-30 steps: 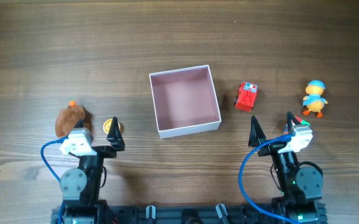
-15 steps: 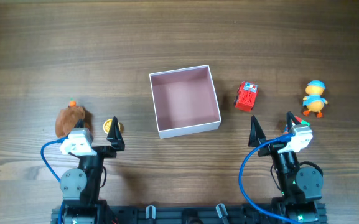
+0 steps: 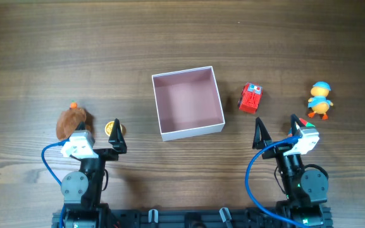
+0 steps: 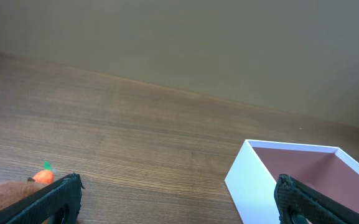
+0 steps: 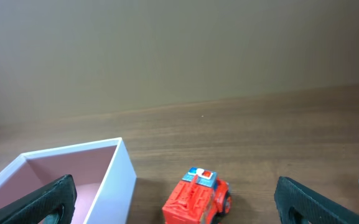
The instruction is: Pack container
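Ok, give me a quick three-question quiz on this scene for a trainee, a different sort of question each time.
1. True or false: the box has nothing in it.
2. Short answer: which tool, left or right, is nearer the plush?
3. Multiple choice: which toy lies closest to the box? A) plush B) truck C) duck

Key
1. True: only its pink floor shows.
2. The left tool.
3. B.
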